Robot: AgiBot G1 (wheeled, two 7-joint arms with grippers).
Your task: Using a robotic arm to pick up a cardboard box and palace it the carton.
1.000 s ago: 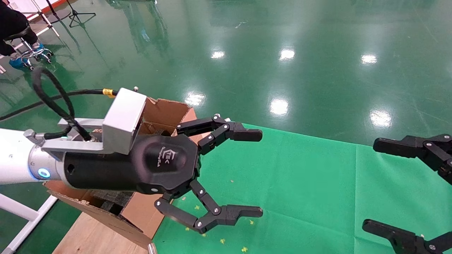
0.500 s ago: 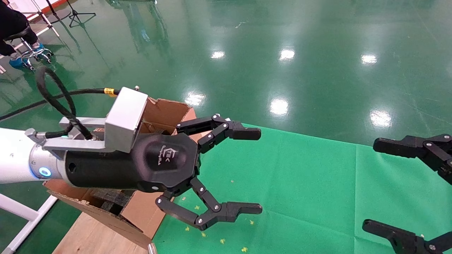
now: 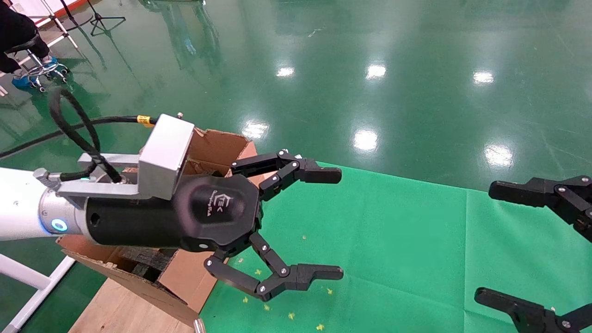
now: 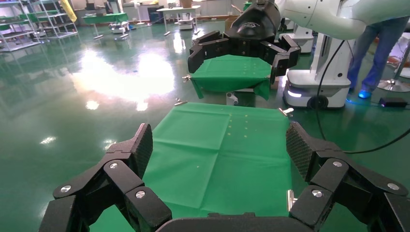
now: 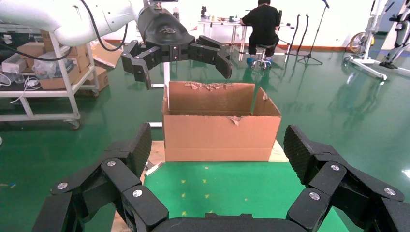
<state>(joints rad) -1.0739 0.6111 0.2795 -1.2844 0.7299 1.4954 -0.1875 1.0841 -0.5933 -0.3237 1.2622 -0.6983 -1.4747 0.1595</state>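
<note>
A glossy dark green floor fills the far part of the head view. A bright green cloth-covered table lies in front of the robot, bare apart from a few small yellowish flecks.

At the table's left end stands the large brown corrugated cardboard carton, its torn flaps upright; in the head view it is mostly hidden behind the left arm, with dark foam pieces showing inside it. It rests on a pale wooden board.

The white robotic arm with its silver wrist and black cable reaches in from the left, its silver camera block on top. Its black two-finger left gripper hangs in the air over the left part of the table, just beside the carton, with the fingers spread wide and nothing between them.

The all-black right gripper sits at the right edge above the table, fingers likewise spread wide and empty.

The small cardboard box does not show in any view.

A person in black sits on a stool in the background.
</note>
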